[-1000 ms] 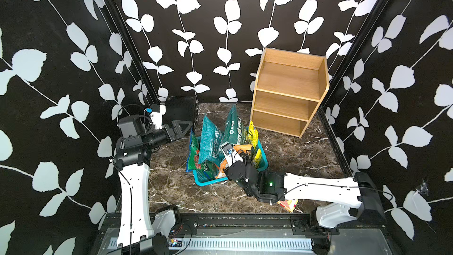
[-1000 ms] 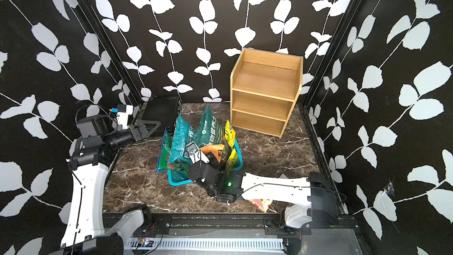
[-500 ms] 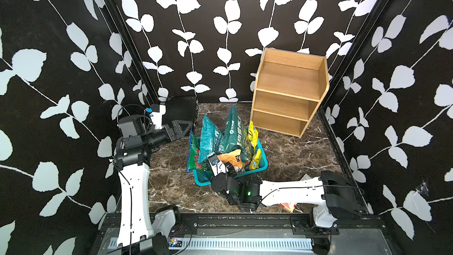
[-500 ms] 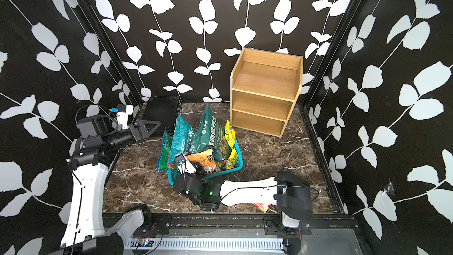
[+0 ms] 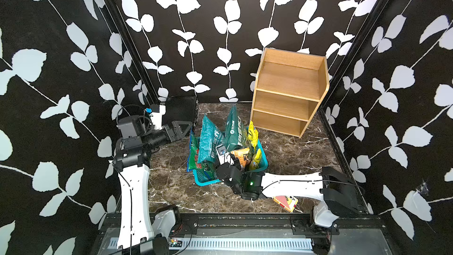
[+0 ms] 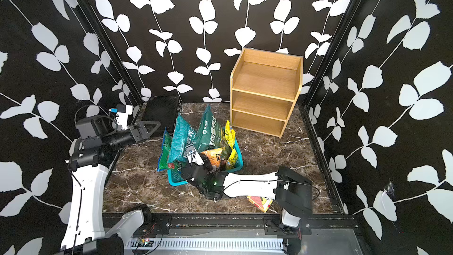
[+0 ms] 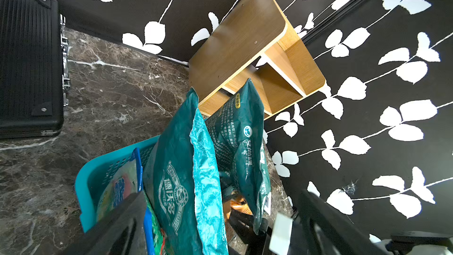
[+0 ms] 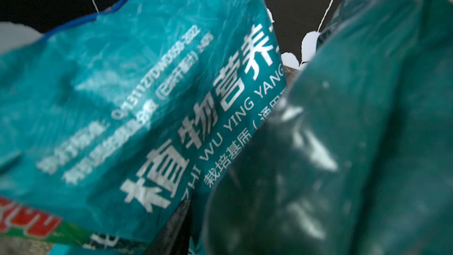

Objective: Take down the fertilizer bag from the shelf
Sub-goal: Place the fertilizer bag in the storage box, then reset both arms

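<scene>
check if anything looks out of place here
A red and yellow packet lies alone on the table near the front edge, partly under the right arm, while the other bags sit in the blue basket.

Blue basket [image 5: 205, 183] is noted on the marble tabletop [image 5: 294, 153], directly below the right jaws and just ahead of the left jaws. Its perforated wall [image 7: 84, 187] is seen in the left wrist view. Black ribbed case [image 6: 160, 110] is found just beyond the left jaws, by the back wall, apart from the basket. Red-and-yellow packet [image 5: 287, 201] is laid flat, well behind the right jaws. Walls are papered black with white leaves [image 5: 220, 20].
</scene>
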Controlling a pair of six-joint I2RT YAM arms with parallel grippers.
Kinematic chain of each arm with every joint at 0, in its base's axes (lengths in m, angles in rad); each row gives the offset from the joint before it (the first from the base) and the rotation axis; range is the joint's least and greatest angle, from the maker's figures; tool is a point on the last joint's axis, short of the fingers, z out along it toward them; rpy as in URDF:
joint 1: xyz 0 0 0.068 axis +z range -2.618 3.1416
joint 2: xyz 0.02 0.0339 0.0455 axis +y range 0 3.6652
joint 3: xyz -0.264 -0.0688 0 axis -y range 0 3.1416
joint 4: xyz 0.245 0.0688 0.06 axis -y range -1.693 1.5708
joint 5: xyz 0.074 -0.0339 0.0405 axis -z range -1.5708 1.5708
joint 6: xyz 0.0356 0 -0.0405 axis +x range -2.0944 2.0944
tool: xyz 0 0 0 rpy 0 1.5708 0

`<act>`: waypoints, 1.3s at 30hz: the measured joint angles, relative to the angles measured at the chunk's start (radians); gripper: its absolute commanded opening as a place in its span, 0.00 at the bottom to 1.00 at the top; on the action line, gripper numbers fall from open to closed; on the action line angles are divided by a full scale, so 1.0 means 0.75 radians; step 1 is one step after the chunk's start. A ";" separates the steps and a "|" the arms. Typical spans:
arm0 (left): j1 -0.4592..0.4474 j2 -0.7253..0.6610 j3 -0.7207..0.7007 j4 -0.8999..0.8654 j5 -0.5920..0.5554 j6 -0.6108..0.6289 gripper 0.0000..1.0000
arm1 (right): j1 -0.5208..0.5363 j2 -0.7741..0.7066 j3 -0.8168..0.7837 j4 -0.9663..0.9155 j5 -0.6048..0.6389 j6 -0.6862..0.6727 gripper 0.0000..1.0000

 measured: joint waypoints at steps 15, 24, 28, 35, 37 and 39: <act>0.000 -0.677 -0.397 0.206 -0.753 0.082 0.99 | 0.018 -0.740 -0.014 -0.195 0.489 -0.519 1.00; 0.001 -1.049 -0.984 0.596 -1.151 -0.052 0.99 | -0.832 -1.423 -0.728 0.019 0.423 -0.621 1.00; 0.011 -0.920 -1.052 0.764 -1.193 0.008 0.99 | -1.278 -1.505 -1.055 0.298 0.247 -0.597 1.00; 0.172 -0.950 -1.234 0.903 -1.328 -0.002 0.99 | -1.623 -0.575 -1.015 0.476 0.015 -0.431 1.00; 0.207 -0.919 -1.294 0.969 -1.359 -0.027 0.99 | -1.623 -0.405 -0.960 0.502 -0.056 -0.427 1.00; 0.213 -0.838 -1.361 1.072 -1.376 -0.049 0.99 | -1.621 -0.350 -0.954 0.566 -0.124 -0.424 1.00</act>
